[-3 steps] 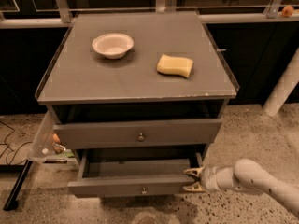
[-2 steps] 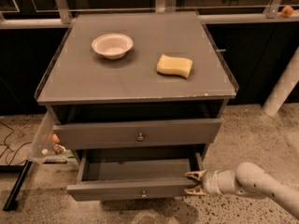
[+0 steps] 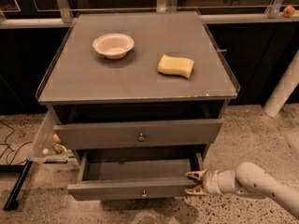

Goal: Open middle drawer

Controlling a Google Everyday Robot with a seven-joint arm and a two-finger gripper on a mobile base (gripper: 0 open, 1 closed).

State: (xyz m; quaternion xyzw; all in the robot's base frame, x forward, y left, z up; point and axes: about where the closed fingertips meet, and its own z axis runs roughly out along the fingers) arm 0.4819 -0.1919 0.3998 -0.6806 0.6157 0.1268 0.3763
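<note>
The middle drawer (image 3: 135,188) is pulled partly out of the grey cabinet. Its flat grey front carries a small round knob (image 3: 144,193), and its plain grey inside (image 3: 140,170) shows. My gripper (image 3: 194,183) comes in low from the right on a pale arm (image 3: 252,183). It sits at the right end of the drawer front. Its fingers stand apart, one (image 3: 195,174) at the drawer's inner corner and one in front of the panel, straddling that end. It is well to the right of the knob.
The taller top drawer (image 3: 140,133) above is closed. On the cabinet top (image 3: 140,78) sit a white bowl (image 3: 113,45) and a yellow sponge (image 3: 175,66). A clear bin (image 3: 46,141) hangs at the cabinet's left. A white post (image 3: 282,90) stands at the right, and cables lie on the floor (image 3: 9,141) at the left.
The middle drawer has slid out a little further toward the camera. The gripper has moved with it, slightly down in view, staying at the front's right end.
</note>
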